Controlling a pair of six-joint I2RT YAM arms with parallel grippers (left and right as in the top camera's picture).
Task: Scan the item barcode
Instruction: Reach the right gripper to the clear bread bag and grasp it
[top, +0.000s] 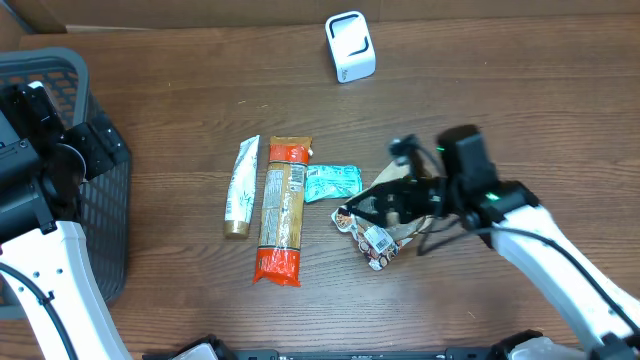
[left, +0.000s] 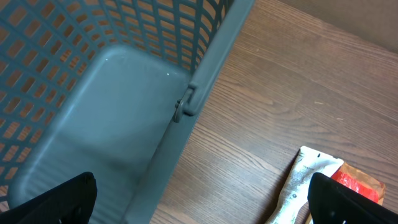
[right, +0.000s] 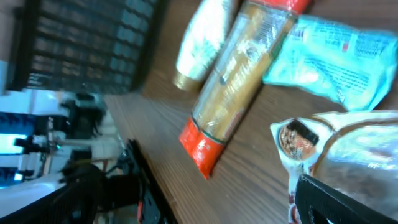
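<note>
The table (top: 500, 100) holds four grocery items: one white tube (top: 241, 187), one long orange-ended pasta packet (top: 281, 210), one teal pouch (top: 332, 183) and one clear snack packet (top: 378, 245). There is also one white barcode scanner (top: 350, 46) and one grey mesh basket (top: 105, 220).

I can read nothing here. The white tube (top: 241, 187) carries faint print. The long pasta pack (top: 282, 208) has a label panel, the teal packet (top: 332, 182) pale lettering, and the clear snack bag (top: 375, 238) a small white sticker. All are too blurred or small to make out.
</note>
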